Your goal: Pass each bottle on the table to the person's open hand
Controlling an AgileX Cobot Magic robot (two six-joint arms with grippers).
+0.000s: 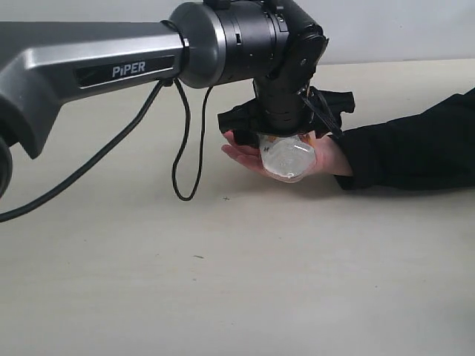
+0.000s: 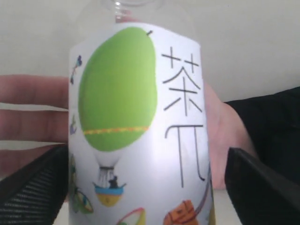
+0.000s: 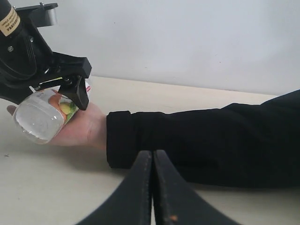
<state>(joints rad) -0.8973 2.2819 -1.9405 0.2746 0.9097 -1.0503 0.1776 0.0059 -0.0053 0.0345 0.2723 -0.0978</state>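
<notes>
A short bottle [image 1: 288, 159] with a green-apple label [image 2: 117, 89] lies on its side in the person's open hand [image 1: 241, 153], which rests palm up on the table [image 1: 223, 282]. My left gripper [image 1: 288, 139] reaches down over it. Its jaws straddle the bottle [image 2: 136, 140], and a gap shows between one finger [image 2: 253, 187] and the label, so the gripper [image 2: 145, 152] stands open. In the right wrist view the bottle [image 3: 40, 117] rests in the palm [image 3: 86, 126]. My right gripper [image 3: 152, 154] is shut on nothing, well above the table near the sleeve.
The person's black-sleeved arm [image 1: 415, 148] stretches in across the table from the right. A black cable [image 1: 185, 148] hangs from my left arm [image 1: 111, 67] down to the tabletop. A pale wall [image 3: 187, 42] stands behind the table.
</notes>
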